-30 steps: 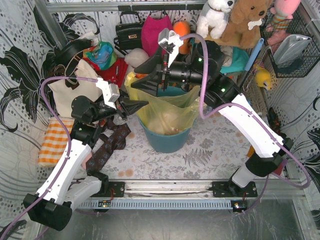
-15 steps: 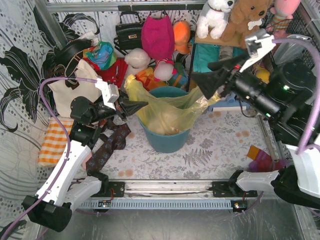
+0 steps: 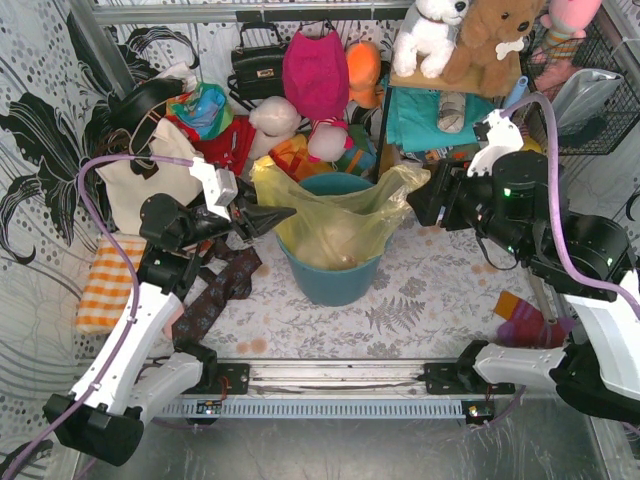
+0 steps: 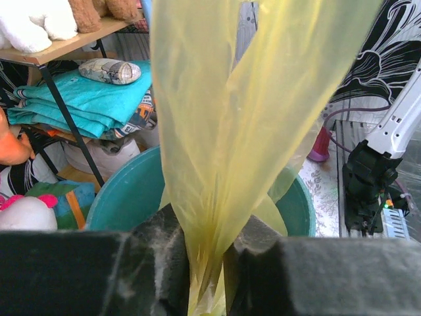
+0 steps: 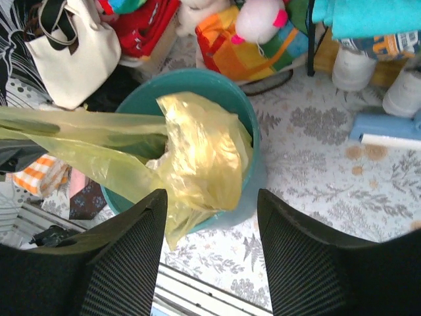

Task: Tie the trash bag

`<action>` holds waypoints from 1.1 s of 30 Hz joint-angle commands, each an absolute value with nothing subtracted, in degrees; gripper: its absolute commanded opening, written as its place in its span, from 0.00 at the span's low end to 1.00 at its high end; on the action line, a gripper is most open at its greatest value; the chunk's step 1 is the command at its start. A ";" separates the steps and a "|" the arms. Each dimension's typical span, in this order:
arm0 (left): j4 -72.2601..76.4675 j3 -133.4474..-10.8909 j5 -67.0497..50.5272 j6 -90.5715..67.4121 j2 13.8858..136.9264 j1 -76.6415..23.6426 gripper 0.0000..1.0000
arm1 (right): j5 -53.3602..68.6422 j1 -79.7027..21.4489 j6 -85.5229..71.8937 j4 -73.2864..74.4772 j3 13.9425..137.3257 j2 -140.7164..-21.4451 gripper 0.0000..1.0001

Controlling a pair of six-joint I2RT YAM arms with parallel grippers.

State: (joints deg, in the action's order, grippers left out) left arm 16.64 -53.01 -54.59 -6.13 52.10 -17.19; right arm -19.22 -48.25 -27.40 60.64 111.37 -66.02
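Note:
The yellow-green trash bag [image 3: 335, 215] lines the teal bin [image 3: 330, 285] in the middle of the table, with pale paper showing through it. My left gripper [image 3: 268, 216] is shut on the bag's left edge, and in the left wrist view [image 4: 204, 263] the plastic [image 4: 243, 99] fans up from between the pads. My right gripper [image 3: 418, 205] is open and empty, just right of the bag's right flap. In the right wrist view [image 5: 212, 197] the flap [image 5: 197, 151] droops over the bin rim [image 5: 217, 79] between the spread fingers and touches neither.
A cream tote bag [image 3: 140, 180] and soft toys [image 3: 315, 75] crowd the back left. A shelf with teal cloths [image 3: 430, 115] stands behind the bin on the right. An orange checked cloth [image 3: 105, 280] and a dark patterned cloth [image 3: 220, 285] lie left of the bin.
My right arm has swung from above the bin out to the right, then come down beside the bag's right flap. The left gripper has kept its hold and place.

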 commanded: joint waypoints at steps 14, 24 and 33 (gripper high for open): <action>-4.38 -77.50 -47.73 1.06 47.97 -16.96 0.73 | -15.70 -48.43 -25.09 51.82 111.43 -66.81 0.14; 17.42 -91.27 -52.30 -26.21 55.41 -17.04 0.84 | -9.76 -48.42 -23.03 51.54 120.08 -71.71 0.00; 13.38 -91.78 -48.34 -16.04 64.00 -32.78 0.85 | -3.85 -48.43 -26.49 53.21 126.67 -74.96 0.00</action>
State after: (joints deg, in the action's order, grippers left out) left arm 19.11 -90.21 -50.63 -23.68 60.88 -25.10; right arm -7.70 -48.25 -24.62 53.54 124.22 -74.63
